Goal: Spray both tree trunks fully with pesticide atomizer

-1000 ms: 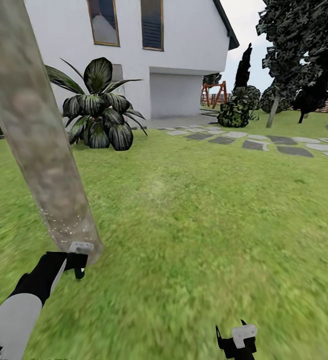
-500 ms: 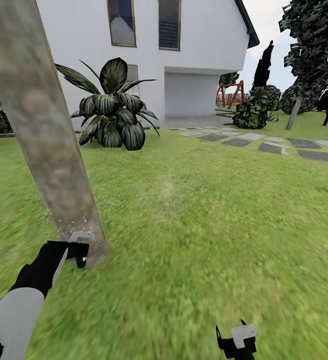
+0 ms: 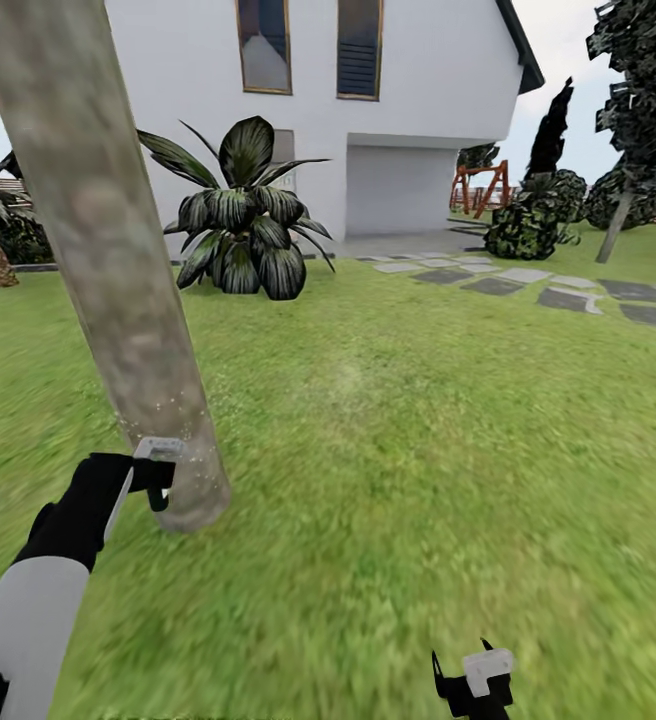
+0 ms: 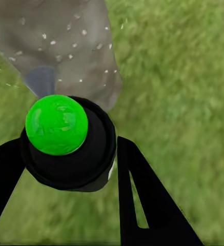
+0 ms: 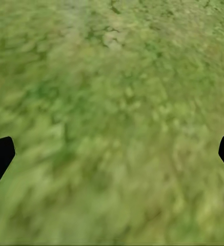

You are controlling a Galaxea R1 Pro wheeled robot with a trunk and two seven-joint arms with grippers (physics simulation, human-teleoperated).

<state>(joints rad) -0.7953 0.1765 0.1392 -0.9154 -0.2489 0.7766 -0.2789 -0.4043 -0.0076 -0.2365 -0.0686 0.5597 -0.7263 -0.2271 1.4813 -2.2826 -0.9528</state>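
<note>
- Leaning across the head view's left, the tree trunk [image 3: 118, 300] carries pale pesticide [image 3: 173, 415] specks near its base.
- The left gripper [image 3: 158, 480], just beside that base, has its fingers [image 4: 142, 205] clamped on the atomizer [image 4: 65, 143], a black body with a green cap.
- The white house [image 3: 418, 90] stands beyond the lawn [image 3: 418, 450].
- The right gripper [image 3: 473, 680] hangs spread wide over grass, holding nothing.

The head camera looks forward over the green lawn [image 3: 418, 450]; both wrist cameras face it closely, the left sharing the pale mottled trunk [image 3: 118, 280] at ten o'clock.
</note>
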